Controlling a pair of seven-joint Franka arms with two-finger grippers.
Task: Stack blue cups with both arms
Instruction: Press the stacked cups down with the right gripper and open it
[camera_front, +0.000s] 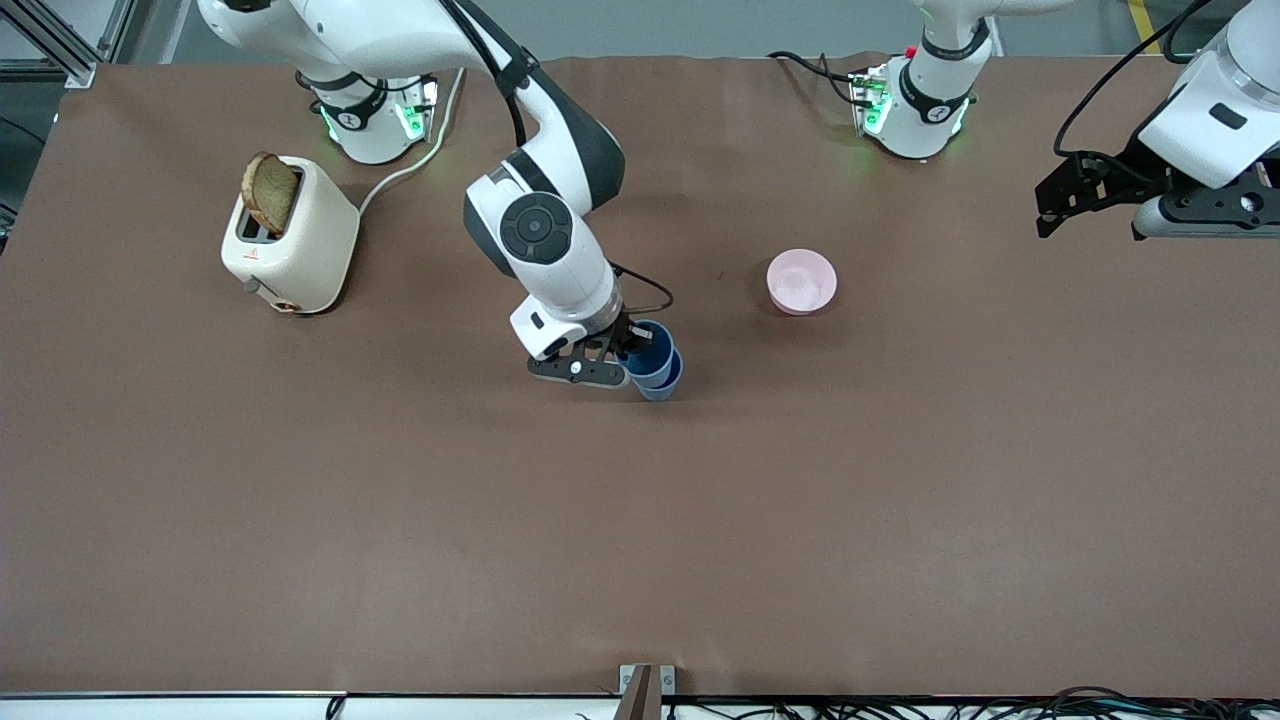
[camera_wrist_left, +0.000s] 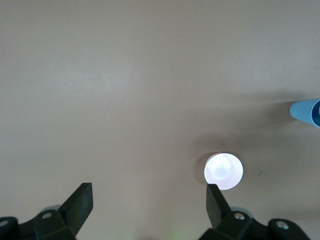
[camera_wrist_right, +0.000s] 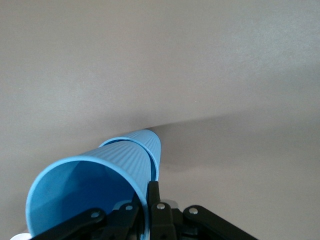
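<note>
Reaching down near the middle of the brown table (camera_front: 300, 520), the right arm (camera_front: 540, 230) brings the right gripper (camera_front: 622, 362) to the two blue cups (camera_front: 655, 365), which stand nested one inside the other. The fingers are clamped on the rim of the upper blue cup (camera_front: 648, 352): the right wrist view shows one finger (camera_wrist_right: 152, 200) pressed against the outside of the wall just below the rim, and another inside the mouth. The lower blue cup (camera_front: 664, 385) sits on the table, with its rim and wall showing below the upper one; in the right wrist view its ribbed wall (camera_wrist_right: 150, 142) pokes out past the upper cup's (camera_wrist_right: 95, 190) base end.

The left arm (camera_front: 1215, 110) waits at its own end of the table, with the left gripper (camera_front: 1050, 210) held in the air over the tabletop. Its fingers (camera_wrist_left: 77, 205) are spread wide apart with nothing between them.

A pink bowl (camera_front: 801, 281) stands on the table between the stacked cups and the left arm's end, slightly farther from the front camera than the cups and well apart from them. A cream toaster (camera_front: 290, 235) stands toward the right arm's end, with a slice of brown bread (camera_front: 270, 192) sticking up out of a slot.
</note>
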